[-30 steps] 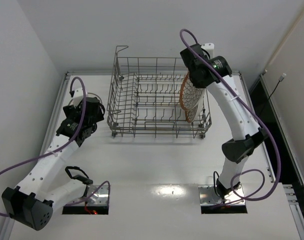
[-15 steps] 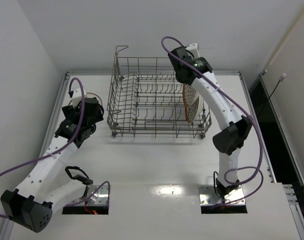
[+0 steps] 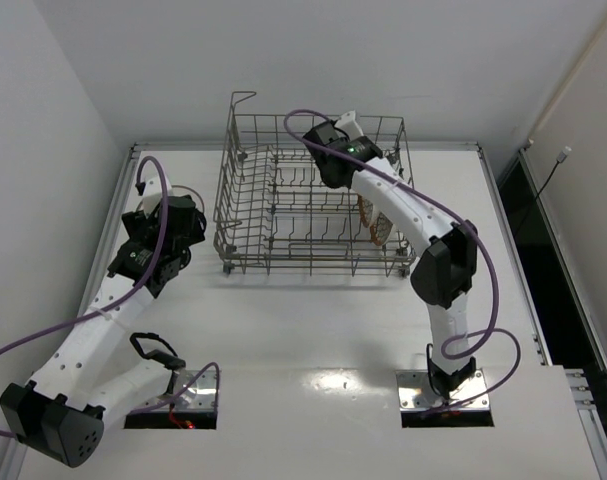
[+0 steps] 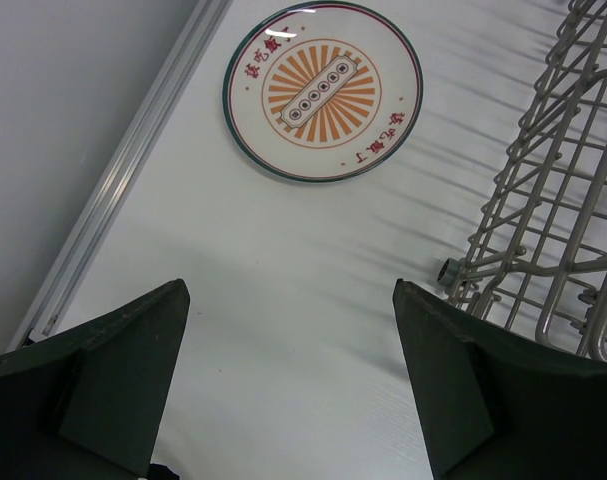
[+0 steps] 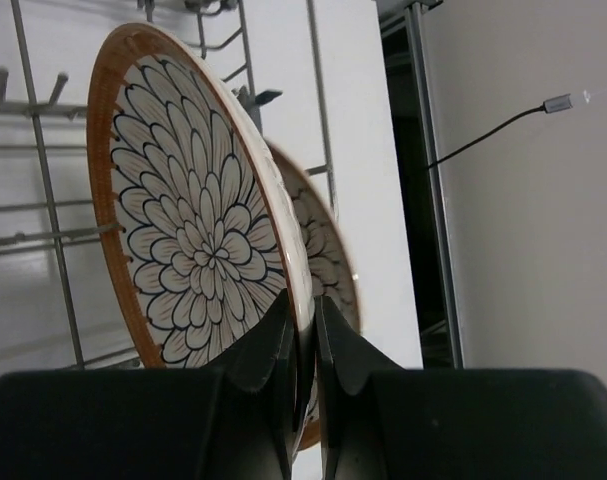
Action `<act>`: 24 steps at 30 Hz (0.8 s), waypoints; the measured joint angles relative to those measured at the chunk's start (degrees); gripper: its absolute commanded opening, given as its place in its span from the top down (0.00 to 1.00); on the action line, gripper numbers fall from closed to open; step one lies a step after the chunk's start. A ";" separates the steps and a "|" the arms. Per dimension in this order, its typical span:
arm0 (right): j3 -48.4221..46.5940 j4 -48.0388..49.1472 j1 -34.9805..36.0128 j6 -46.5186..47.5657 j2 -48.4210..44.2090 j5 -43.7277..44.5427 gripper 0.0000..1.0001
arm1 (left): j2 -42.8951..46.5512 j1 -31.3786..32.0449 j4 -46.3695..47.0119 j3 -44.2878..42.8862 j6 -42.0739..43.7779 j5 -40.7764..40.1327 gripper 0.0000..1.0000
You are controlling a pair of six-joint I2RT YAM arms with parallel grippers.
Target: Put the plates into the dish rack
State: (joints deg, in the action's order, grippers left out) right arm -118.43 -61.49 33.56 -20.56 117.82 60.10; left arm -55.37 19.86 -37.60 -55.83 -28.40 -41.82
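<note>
My right gripper (image 5: 305,300) is shut on the rim of a flower-pattern plate (image 5: 198,240) with a brown-orange rim, held upright on edge inside the dish rack (image 5: 43,170). A second plate (image 5: 328,250) of the same pattern stands just behind it, toward the rack's right end. In the top view the right gripper (image 3: 361,195) reaches into the grey wire rack (image 3: 245,190), with the plates (image 3: 375,222) below it. My left gripper (image 4: 290,290) is open and empty above the table, left of the rack (image 4: 553,230); it also shows in the top view (image 3: 171,228).
A different round plate (image 4: 323,90), white with an orange sunburst, red characters and a green rim, lies flat on the table ahead of my left gripper, near the table's left edge rail (image 4: 123,170). A dark gap runs along the table's right side (image 3: 528,220).
My right wrist has swung left and down into the rack, carrying the held plate lower beside the second plate. The left arm has hardly moved.
</note>
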 measured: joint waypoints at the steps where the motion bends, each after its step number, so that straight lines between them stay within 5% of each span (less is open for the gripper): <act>1: 1.40 0.28 0.50 -0.02 0.00 0.24 1.00 | 0.00 0.00 0.02 0.00 0.02 0.00 0.19; 12: 8.50 -2.29 2.47 -8.94 -0.04 -0.24 0.99 | 0.00 0.00 0.00 0.00 0.13 -0.13 0.19; 16: 10.21 -3.39 2.19 -11.80 -1.18 -1.64 0.74 | 0.00 0.00 0.00 0.00 0.13 -0.26 0.19; 21: 10.08 -5.44 1.97 -13.00 -1.18 -4.66 0.60 | 0.00 0.00 0.00 0.00 0.13 -0.48 0.19; 24: 7.65 -6.64 1.86 -13.29 -1.16 -7.56 0.39 | -0.20 0.00 0.00 -0.09 0.57 -1.51 0.15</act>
State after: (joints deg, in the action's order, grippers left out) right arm -110.78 -68.14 35.42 -33.85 116.66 52.53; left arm -55.57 19.86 -37.60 -55.92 -27.83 -43.33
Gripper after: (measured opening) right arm 0.543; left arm 0.831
